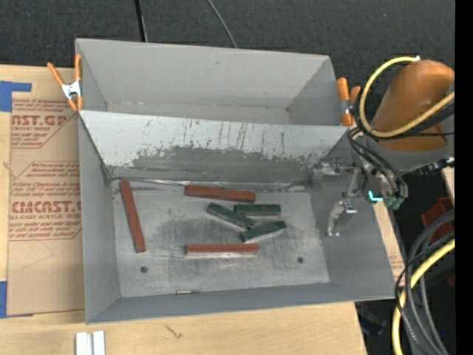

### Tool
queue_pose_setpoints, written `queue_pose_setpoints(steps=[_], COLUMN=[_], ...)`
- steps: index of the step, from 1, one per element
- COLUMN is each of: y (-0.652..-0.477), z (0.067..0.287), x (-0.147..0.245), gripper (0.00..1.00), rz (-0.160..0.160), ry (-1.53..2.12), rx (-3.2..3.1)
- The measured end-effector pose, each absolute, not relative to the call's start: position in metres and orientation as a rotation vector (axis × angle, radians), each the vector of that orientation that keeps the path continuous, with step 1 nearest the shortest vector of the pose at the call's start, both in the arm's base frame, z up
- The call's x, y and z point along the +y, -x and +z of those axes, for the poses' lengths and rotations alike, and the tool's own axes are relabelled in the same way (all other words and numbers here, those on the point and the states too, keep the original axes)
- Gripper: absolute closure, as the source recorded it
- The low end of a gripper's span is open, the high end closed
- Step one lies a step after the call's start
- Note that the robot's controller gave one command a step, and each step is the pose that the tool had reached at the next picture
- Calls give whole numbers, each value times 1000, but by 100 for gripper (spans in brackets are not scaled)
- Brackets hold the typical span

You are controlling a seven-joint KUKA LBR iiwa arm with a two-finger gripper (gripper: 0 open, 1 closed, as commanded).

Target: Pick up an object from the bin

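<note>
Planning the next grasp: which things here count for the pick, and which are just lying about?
For the job: grey bin; gripper at its right; left red-brown bar; back red-brown bar; front red-brown bar; dark green bars heaped mid-floor.
Lying about: black cable beyond the bin; small pale piece on the wooden table.

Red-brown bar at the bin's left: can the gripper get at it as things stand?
Probably yes. The red-brown bar lies alone on the floor, nothing on it; the gripper hangs at the right side. The sloping left wall close beside it may crowd a grasp.
</note>
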State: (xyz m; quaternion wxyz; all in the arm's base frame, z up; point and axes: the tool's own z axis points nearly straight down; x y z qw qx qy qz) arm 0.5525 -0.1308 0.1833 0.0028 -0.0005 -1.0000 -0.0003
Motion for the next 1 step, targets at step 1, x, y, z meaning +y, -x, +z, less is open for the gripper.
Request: queue_pose_setpoints(steps=[1], y=[-553], z=[186], x=[-131], gripper=[0], rz=[0], ry=[1], rx=[-3141])
